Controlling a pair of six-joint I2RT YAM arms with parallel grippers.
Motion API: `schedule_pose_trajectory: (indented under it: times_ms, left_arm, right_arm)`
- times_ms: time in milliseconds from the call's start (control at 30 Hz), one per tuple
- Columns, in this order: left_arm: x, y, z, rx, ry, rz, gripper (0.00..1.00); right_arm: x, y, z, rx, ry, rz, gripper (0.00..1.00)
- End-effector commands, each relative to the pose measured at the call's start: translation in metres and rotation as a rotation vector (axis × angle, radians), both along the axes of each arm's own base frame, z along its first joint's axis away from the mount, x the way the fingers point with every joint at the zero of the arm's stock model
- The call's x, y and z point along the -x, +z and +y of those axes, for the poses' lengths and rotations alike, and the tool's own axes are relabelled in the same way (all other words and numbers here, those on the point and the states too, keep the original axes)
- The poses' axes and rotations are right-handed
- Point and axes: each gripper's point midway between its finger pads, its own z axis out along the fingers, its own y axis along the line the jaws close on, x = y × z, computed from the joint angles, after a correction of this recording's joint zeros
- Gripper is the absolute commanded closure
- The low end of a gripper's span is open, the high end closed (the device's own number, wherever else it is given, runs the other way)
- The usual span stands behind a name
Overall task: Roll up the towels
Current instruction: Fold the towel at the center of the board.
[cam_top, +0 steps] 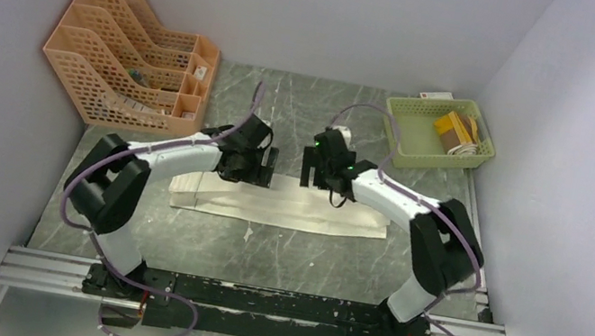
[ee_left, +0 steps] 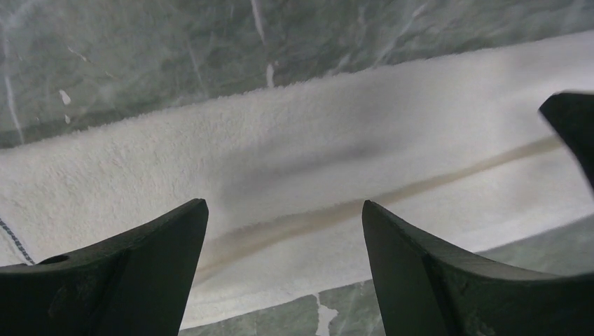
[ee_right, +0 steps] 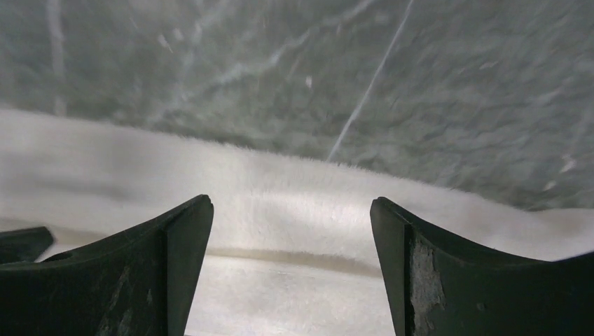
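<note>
A cream-white towel (cam_top: pixel 287 207) lies folded into a long flat strip across the middle of the table. My left gripper (cam_top: pixel 244 168) hangs over its far edge just left of the middle, and my right gripper (cam_top: pixel 320 176) over the far edge further right. In the left wrist view the towel (ee_left: pixel 301 154) shows a fold line, and the left gripper (ee_left: pixel 284 203) is open with nothing between its fingers. The right gripper (ee_right: pixel 291 199) is open over the towel (ee_right: pixel 294 210) too. A mustard-yellow and brown towel (cam_top: pixel 455 131) lies bundled in the green basket.
A green basket (cam_top: pixel 404 136) stands at the back right. An orange file rack (cam_top: pixel 125 57) stands at the back left. Grey walls close in the left, back and right sides. The tip of the other arm's finger (ee_left: pixel 571 126) shows in the left wrist view.
</note>
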Motion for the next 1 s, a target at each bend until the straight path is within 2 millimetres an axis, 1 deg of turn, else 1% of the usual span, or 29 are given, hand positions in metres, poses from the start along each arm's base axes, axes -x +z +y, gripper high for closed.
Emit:
schedule_pose_trajectory:
  times_ms: [0,100,167,233,267,333,500,600,700,800,867,933,967]
  left_arm:
    - [0.01,-0.02,0.011,-0.134,0.023,0.048,0.08]
    - [0.021,-0.033,0.012,-0.197,0.02,0.064,0.08]
    - [0.028,-0.035,0.011,-0.233,0.015,0.06,0.08]
    - [0.036,-0.036,0.008,-0.25,0.009,0.057,0.08]
    - [0.039,-0.036,0.006,-0.251,0.005,0.056,0.08]
    - [0.049,-0.037,0.001,-0.248,-0.001,0.057,0.08]
    - [0.069,-0.035,-0.001,-0.266,0.01,0.051,0.08]
    - [0.079,-0.031,0.003,-0.262,0.025,0.053,0.08]
    - [0.086,-0.022,0.01,-0.259,0.051,0.045,0.07]
    - [0.093,-0.006,0.013,-0.209,0.068,0.033,0.07]
    - [0.101,0.0,0.013,-0.161,0.072,0.04,0.07]
    - [0.111,0.0,0.015,-0.114,0.077,0.057,0.07]
    - [0.117,-0.002,0.019,-0.107,0.079,0.068,0.07]
  right_arm:
    - [0.03,-0.044,0.005,0.143,0.076,0.131,0.16]
    - [0.045,-0.059,0.01,0.198,0.097,0.155,0.16]
    - [0.057,-0.061,0.016,0.217,0.111,0.154,0.17]
    - [0.064,-0.057,0.022,0.221,0.119,0.14,0.16]
    - [0.073,-0.061,0.018,0.24,0.123,0.151,0.16]
    - [0.082,-0.061,0.016,0.26,0.122,0.149,0.16]
    - [0.1,-0.051,0.013,0.278,0.125,0.133,0.16]
    - [0.113,-0.047,0.012,0.262,0.136,0.145,0.16]
    - [0.125,-0.043,0.011,0.24,0.14,0.153,0.16]
    - [0.136,-0.035,0.015,0.176,0.157,0.166,0.16]
    - [0.144,-0.03,0.021,0.109,0.178,0.179,0.16]
    - [0.154,-0.024,0.028,0.031,0.201,0.196,0.16]
    - [0.157,-0.02,0.03,0.0,0.209,0.198,0.16]
